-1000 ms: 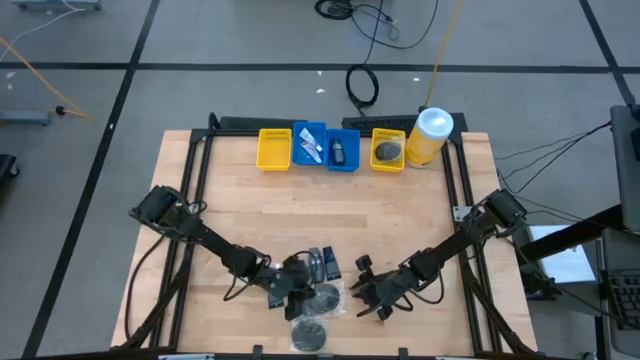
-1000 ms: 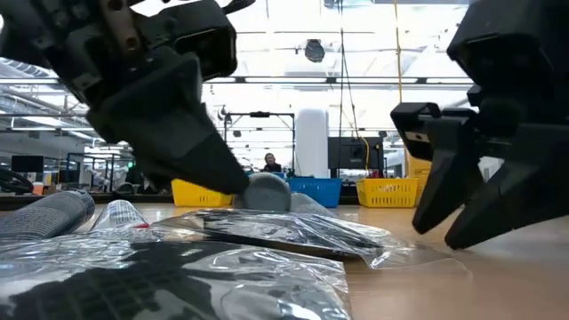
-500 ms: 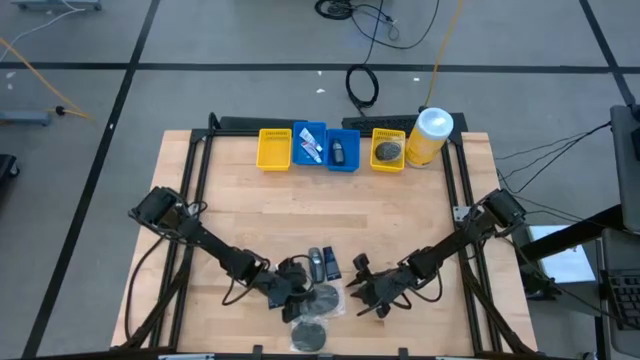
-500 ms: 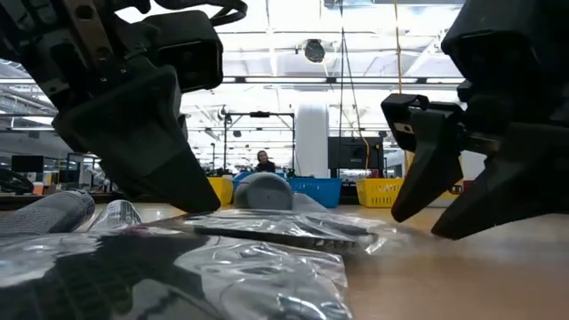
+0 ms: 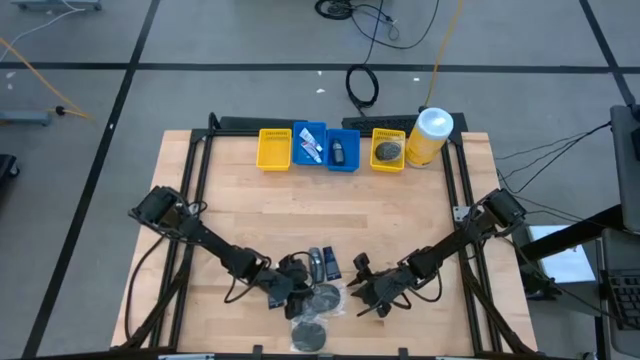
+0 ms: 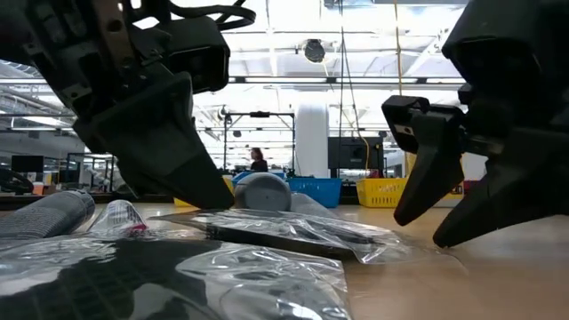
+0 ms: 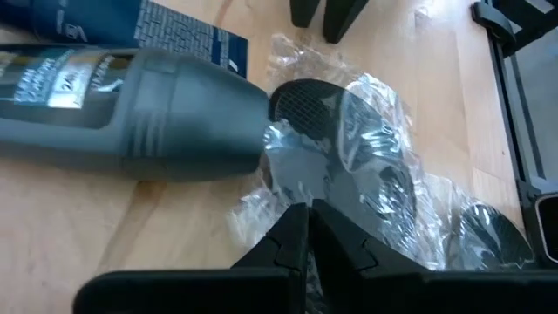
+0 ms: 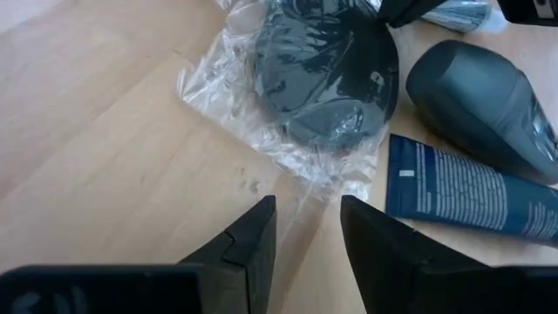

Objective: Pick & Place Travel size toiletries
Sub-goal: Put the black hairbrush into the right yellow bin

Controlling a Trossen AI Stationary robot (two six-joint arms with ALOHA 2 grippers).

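Since a second ago your left gripper (image 5: 291,291) has edged a little across the pile at the near edge of the table, and a person in the room behind has shifted; your right gripper (image 5: 362,291) has barely stirred.

Left fingers (image 7: 292,240): pressed tight together with nothing between them, tips down at the crinkled wrap of the bagged mesh puff (image 7: 349,157). Whether they touch the plastic you cannot tell from these views. Closed tips like that suit nudging or pinning the bag rather than lifting it, by my reading.

Right fingers (image 8: 248,240): apart, a clear gap between them, holding nothing, just short of the same clear bag (image 8: 261,113) from the other side. That looks like a set-up to take the wrap's loose edge.

Outward from there: grey bottle (image 7: 113,113) and blue tube (image 8: 471,196) lie side by side just beside the puff. A second bagged puff (image 5: 310,334) sits nearer the table's front edge.

Well apart, along the far side: yellow bin (image 5: 273,148), blue bins (image 5: 326,147) with small items already in, another yellow bin (image 5: 388,148) holding a puff, yellow canister (image 5: 427,135). Sorting partly done; this pile remains.
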